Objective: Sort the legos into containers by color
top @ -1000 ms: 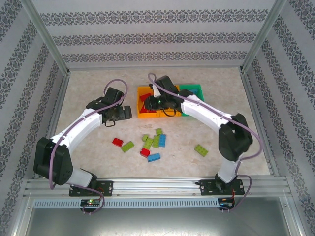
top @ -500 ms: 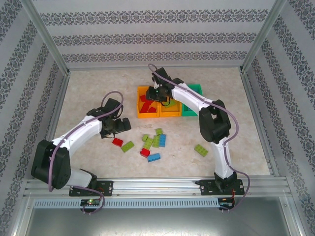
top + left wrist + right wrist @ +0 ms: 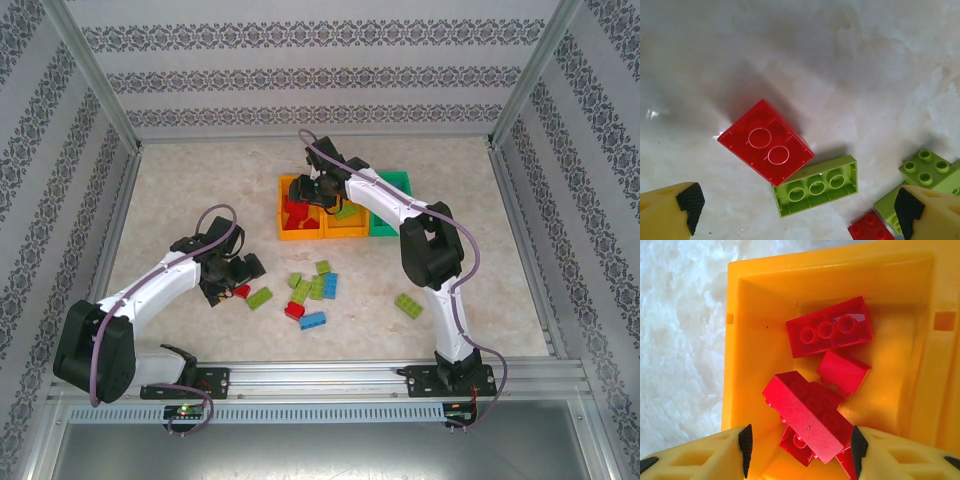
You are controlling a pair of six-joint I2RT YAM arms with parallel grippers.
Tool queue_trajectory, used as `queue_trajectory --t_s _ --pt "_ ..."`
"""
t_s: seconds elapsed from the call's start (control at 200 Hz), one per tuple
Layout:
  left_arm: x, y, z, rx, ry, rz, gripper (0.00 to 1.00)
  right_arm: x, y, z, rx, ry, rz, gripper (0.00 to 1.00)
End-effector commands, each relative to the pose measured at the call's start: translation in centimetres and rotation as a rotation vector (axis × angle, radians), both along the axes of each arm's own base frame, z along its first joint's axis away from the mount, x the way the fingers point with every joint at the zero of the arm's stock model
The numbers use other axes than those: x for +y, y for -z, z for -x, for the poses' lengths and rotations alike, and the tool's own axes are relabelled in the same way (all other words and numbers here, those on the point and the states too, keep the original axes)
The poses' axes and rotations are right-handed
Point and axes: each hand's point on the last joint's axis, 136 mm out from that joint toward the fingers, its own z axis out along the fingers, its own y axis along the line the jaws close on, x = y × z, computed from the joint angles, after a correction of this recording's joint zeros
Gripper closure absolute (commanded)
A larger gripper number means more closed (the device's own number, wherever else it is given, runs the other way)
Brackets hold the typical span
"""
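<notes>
My left gripper hangs open just above the table. A red lego lies upside down ahead of its fingertips, touching an upturned lime lego. My right gripper is open over the left orange bin. That bin holds several red legos; the largest lies loose between the pads. The middle orange bin and the green bin stand to its right.
More loose legos lie mid-table: a lime and blue cluster, a red one, a blue one and a lime one further right. Another red lego and a lime one lie by my left gripper's right finger.
My left arm has swung toward the near side and come down over the red lego. My right gripper has come down over the left orange bin.
</notes>
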Motion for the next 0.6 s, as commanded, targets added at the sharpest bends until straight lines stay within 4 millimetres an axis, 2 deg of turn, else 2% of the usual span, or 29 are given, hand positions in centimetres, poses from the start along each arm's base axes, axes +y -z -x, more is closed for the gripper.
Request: queue_trajectory --t_s 0.0,0.205,0.365,0.51,0.594 --pt "0.3 0.1 0.4 0.022 -0.109 0.023 0.01 1.0 -2.0 0.1 -0.032 -0.013 -0.046 0.42" --pt "0.0 1.4 0.4 0.033 -0.224 0.075 0.01 1.7 -4.4 0.6 -0.075 -0.021 -0.090 0.40" --pt "0.2 2.0 -0.3 0.020 -0.272 0.068 0.05 1.5 -6.5 1.2 -0.121 -0.017 -0.126 0.33" --pt "0.5 2.3 -1.2 0.004 -0.287 0.053 0.10 0.9 -8.2 2.3 -0.172 -0.035 -0.139 0.27" --pt "0.5 2.7 -1.4 0.011 -0.291 0.046 0.14 0.1 -8.3 3.0 -0.183 -0.031 -0.127 0.24"
